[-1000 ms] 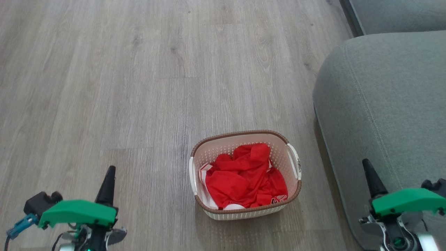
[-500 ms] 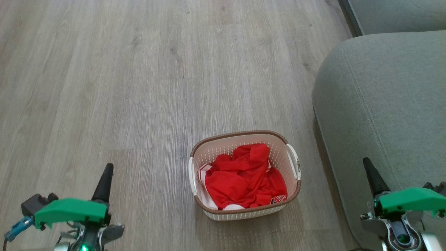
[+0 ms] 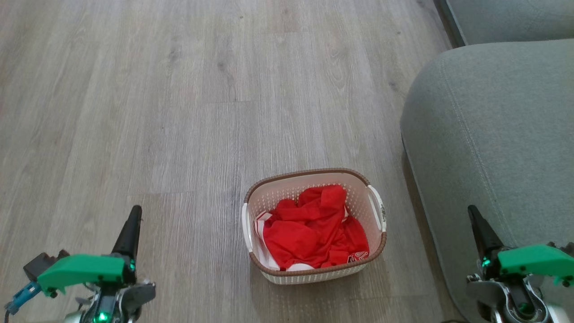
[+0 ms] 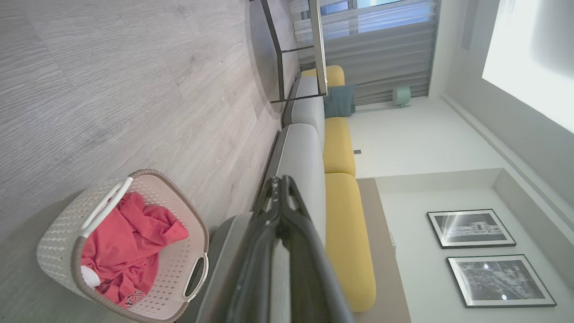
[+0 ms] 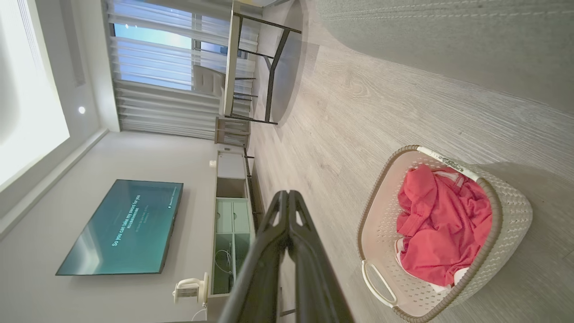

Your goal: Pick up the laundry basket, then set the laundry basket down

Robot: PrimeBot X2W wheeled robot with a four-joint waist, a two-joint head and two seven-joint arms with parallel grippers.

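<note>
The left gripper (image 3: 133, 215) is held high above the floor with its two long dark fingers pressed together on nothing, tips pointing away from the robot. In the left wrist view the same closed pair (image 4: 280, 181) comes to a single point. The right gripper (image 3: 474, 216) sits in the same way on the other side, fingers together and empty, above the edge of the rounded grey fabric sofa (image 3: 493, 125); its own camera shows the tips (image 5: 287, 194) meeting.

Between the two, a little nearer the right one but well apart from both, stands the small cream-white perforated plastic laundry basket (image 3: 314, 275) with a brown woven-look rim. It sits upright on the pale grey wood-plank floor (image 3: 179, 112), just beside the sofa's front. Its two white side handles (image 3: 245, 226) face the grippers, one towards each. Crumpled red clothing (image 3: 314, 233) lies inside, with a bit of white cloth under it.

From the left wrist the laundry basket (image 4: 58, 242) lies off to one side of the fingers, and from the right wrist it (image 5: 511, 211) lies off to the other, with neither pair touching it
</note>
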